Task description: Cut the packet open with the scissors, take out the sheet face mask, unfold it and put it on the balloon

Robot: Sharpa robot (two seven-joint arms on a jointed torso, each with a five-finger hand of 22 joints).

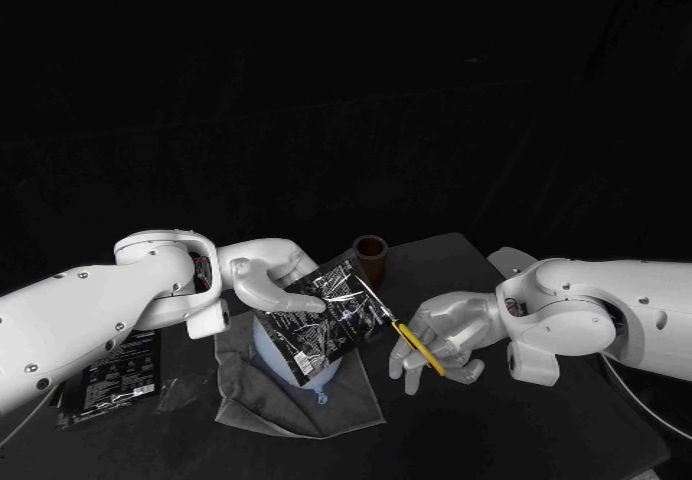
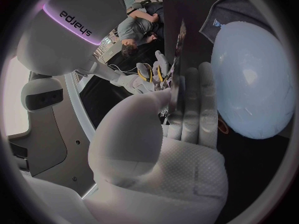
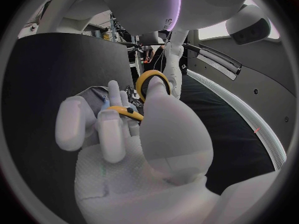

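now left robot hand (image 1: pixel 274 285) pinches packet (image 1: pixel 325 318): looks light, slick, floppy; best held near cut edge. right robot hand (image 1: pixel 447 335) grips scissors (image 1: pixel 418 345).

The packet (image 1: pixel 329 312) is glossy black film, and its creases catch the light. The scissors (image 1: pixel 420 348) have smooth yellow plastic handles. The balloon (image 2: pixel 252 82) is smooth pale rubber with a soft sheen. The cloth (image 1: pixel 260 405) is matt grey and the counter (image 1: pixel 519 430) matt black. The palm of the left hand (image 2: pixel 174 154) has a finely dimpled matt skin. The brown cylinder (image 1: pixel 372 256) may be wood.
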